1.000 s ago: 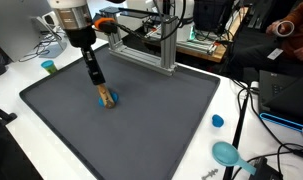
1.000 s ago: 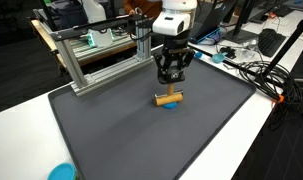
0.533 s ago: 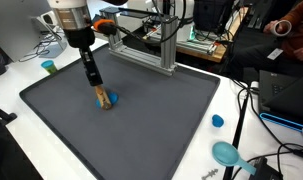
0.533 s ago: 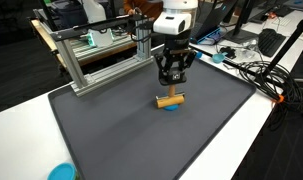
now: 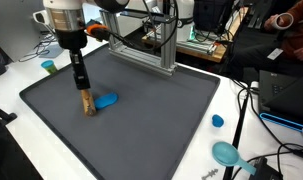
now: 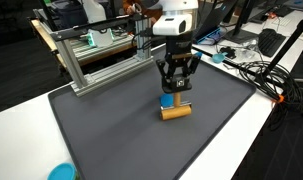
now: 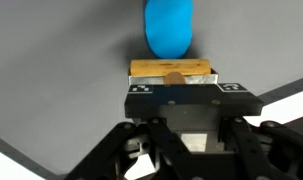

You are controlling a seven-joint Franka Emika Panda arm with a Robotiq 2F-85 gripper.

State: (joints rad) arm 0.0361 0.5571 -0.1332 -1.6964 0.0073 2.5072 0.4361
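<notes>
Exterior view, change: the roller lay on the blue piece 1 s ago. It now sits just beside it on the grey mat, so the pair is unstacked.
Exterior view, grip: the pincer is closed on the roller; the tabletop is white.
Wrist view, materials: the roller is pale, round wood. The blue piece is smooth and rounded, and the mat is matte.

No readable text anywhere. Wrist view: two small black-and-white patches on black gripper body, pattern only, no letters legible. Tan wooden roller clamped in jaws: faces bare. Exterior views: desk clutter behind dark grey mat too blurred for any label.
</notes>
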